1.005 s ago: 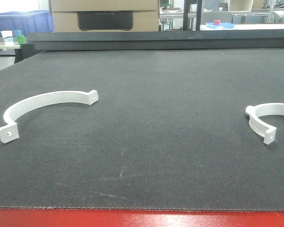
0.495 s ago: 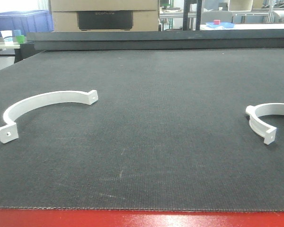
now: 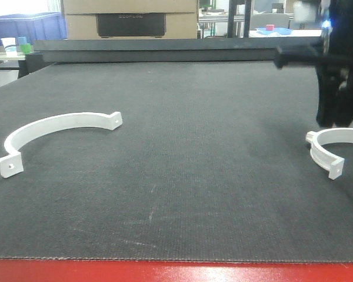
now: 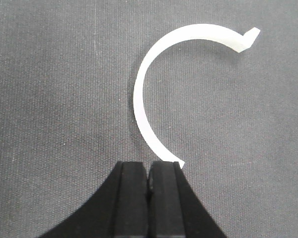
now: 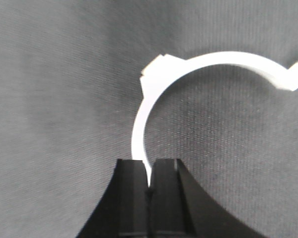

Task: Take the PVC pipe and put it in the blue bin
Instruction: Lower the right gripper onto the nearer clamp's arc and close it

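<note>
Right black gripper [image 5: 149, 167], fingers pressed together and empty, hangs over the white plastic half-ring PVC pipe [image 3: 344, 136] lying flat at right edge of the dark grey matted bench [image 3: 194, 147]. Left gripper [image 4: 149, 168] likewise closed, empty. Second white half-ring [image 3: 65, 120] lies mid-left.

Before us, a dark grey mat [image 3: 182, 194] with red front edge [image 3: 165, 271], cardboard box [image 3: 129, 17] and white cup [image 3: 8, 46] beyond.

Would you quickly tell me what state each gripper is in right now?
Left gripper: closed, empty.
Right gripper: closed, empty, by the PVC pipe.
</note>
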You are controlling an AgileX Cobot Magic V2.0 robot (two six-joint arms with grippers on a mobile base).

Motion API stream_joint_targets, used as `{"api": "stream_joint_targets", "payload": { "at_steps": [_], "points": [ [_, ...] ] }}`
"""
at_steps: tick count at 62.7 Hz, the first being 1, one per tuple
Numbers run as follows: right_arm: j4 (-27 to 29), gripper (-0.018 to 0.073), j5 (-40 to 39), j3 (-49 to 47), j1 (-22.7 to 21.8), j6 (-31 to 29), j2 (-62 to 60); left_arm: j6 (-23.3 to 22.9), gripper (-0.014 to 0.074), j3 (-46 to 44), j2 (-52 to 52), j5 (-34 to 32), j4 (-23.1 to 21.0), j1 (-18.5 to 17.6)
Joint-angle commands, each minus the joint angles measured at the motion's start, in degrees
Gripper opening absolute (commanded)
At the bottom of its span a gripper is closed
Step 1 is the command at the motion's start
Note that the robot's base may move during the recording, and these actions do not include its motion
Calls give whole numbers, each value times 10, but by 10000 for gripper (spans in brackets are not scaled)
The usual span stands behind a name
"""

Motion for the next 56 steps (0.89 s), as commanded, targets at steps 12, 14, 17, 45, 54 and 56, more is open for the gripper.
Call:
{"api": "stream_joint_targets", "payload": {
  "at_steps": [12,14,17,45,54,56],
  "points": [
    [-7,253,-3,-4,1,0,27,0,-111,-6,-1,-5,-6,2],
    [-7,287,-8,-4,1,0,27,0,-111,-5,-1,-5,-6,2],
    [-7,318,-16,-4,1,0,27,0,-111,-5,-1,-5,-6,2],
    [-6,232,-28,-4,1,0,67,0,-111,-5,-1,-5,-6,2],
    [-6,232,-32,-4,1,0,70,0,-111,-5,-1,-5,-6,2],
    [-6,232,-32,-4,1,0,70,0,-111,-5,-1,-5,-6,2]
  ]
}}
